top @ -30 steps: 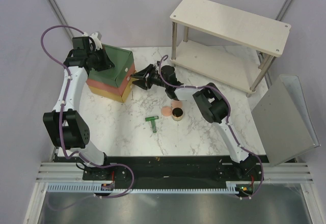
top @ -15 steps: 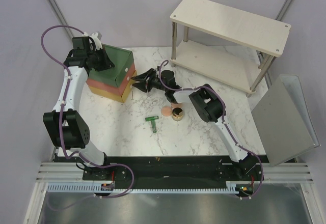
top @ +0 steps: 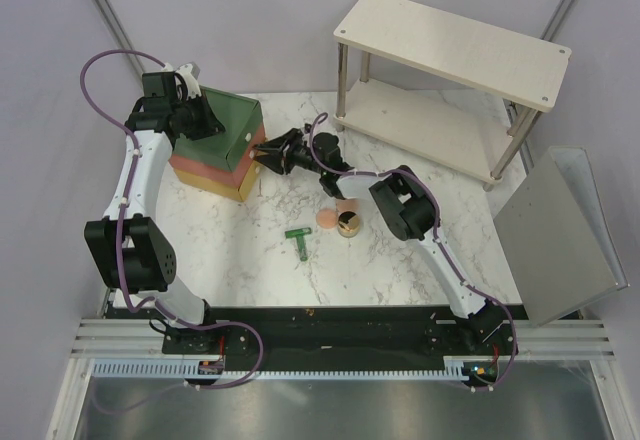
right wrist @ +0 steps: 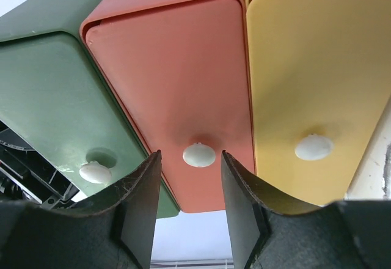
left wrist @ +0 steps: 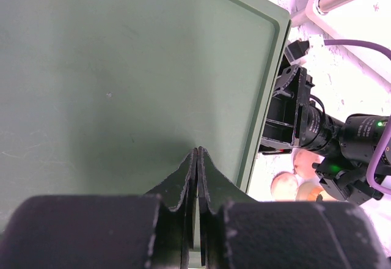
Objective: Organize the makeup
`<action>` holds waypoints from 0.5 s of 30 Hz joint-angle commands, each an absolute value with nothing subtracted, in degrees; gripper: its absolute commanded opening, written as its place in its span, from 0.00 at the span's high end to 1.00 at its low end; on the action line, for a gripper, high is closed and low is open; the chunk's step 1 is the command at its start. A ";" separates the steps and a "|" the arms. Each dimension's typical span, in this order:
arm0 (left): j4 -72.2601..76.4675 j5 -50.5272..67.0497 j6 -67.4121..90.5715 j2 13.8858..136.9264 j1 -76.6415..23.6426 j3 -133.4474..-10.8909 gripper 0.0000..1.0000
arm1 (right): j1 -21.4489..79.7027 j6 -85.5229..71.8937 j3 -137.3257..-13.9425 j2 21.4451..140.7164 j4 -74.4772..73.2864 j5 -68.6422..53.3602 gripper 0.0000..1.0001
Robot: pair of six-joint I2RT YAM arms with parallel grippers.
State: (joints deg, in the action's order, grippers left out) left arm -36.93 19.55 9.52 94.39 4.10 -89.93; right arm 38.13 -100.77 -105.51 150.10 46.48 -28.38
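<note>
The makeup that shows lies right of centre on the marble table: two pink discs [top: 327,218] [top: 348,205], a gold pot [top: 349,226] and a dark green T-shaped tool [top: 299,240]. My right gripper [right wrist: 191,153] is open in front of the stacked drawer box [top: 235,125]. Its fingers stand either side of the white knob [right wrist: 199,154] of the orange middle drawer [right wrist: 177,73] without touching it. My left gripper [left wrist: 197,150] is shut with nothing in it, over the box's green top [left wrist: 122,67]. A pink disc [left wrist: 284,185] shows past the box's edge.
The green drawer [right wrist: 55,98] and the yellow drawer [right wrist: 317,67] sit either side of the orange one, all closed. A two-level wooden shelf [top: 450,80] stands at the back right. A grey panel [top: 560,235] leans at the right edge.
My right gripper has moved left, closer to the drawer fronts, and its jaws have narrowed a little. The left arm and the makeup have not moved.
</note>
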 commanded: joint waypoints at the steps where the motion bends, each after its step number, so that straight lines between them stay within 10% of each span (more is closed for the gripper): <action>1: -50.71 14.76 6.24 98.96 3.87 -85.17 0.92 | 38.93 -101.43 -108.19 151.61 47.90 -28.04 0.50; 15: -50.63 14.33 6.33 98.35 3.87 -84.55 0.92 | 39.64 -102.30 -110.39 153.46 47.46 -26.72 0.57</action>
